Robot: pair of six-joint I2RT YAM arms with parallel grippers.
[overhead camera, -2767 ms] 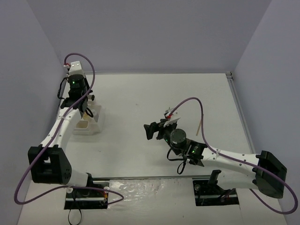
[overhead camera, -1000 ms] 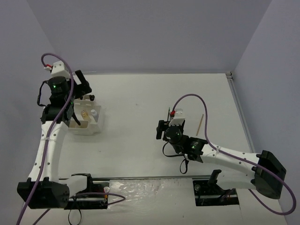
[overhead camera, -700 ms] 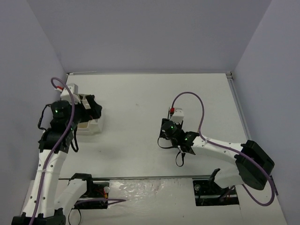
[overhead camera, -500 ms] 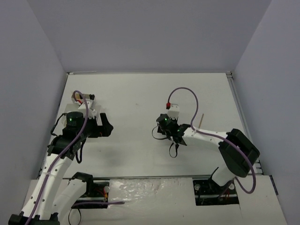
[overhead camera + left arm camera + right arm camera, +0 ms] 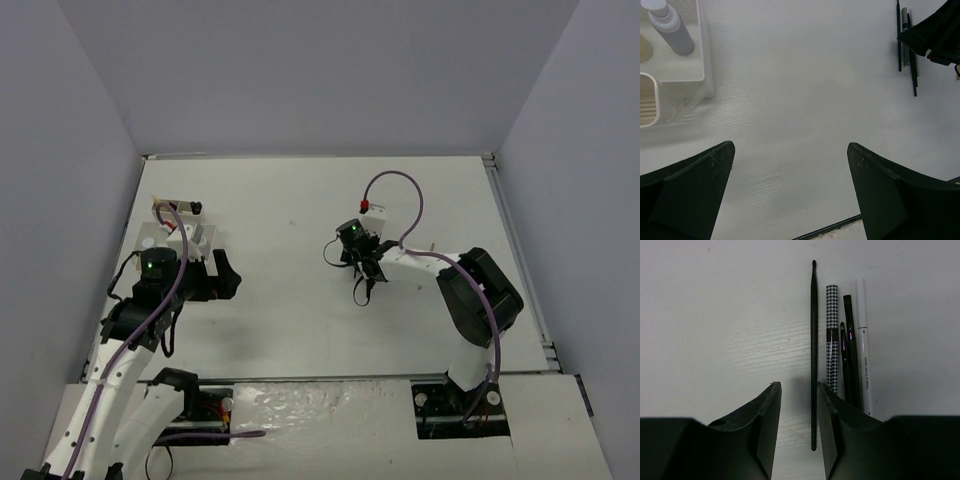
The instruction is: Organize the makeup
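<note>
In the right wrist view several makeup sticks lie side by side on the white table: a thin black pencil (image 5: 813,355), a houndstooth tube (image 5: 832,340), two dark brushes (image 5: 847,350) and a white pencil (image 5: 864,340). My right gripper (image 5: 799,387) stands over them. Its jaws are narrowed but apart, with the thin black pencil in the gap, close to the right finger. My left gripper (image 5: 790,147) is wide open over bare table with nothing in it. A grey bottle (image 5: 672,32) stands in the white tray (image 5: 702,60). From above, the left gripper (image 5: 225,275) sits just right of the tray (image 5: 160,235).
Purple cables loop over both arms (image 5: 395,185). The table's near edge with a dark slot (image 5: 840,227) runs just below the left gripper. Lilac walls close in the table at the back and both sides.
The left arm pulled back from the tray toward the near side, jaws wide. The right arm came down over the pencils, and its jaws narrowed around the thin black pencil.
</note>
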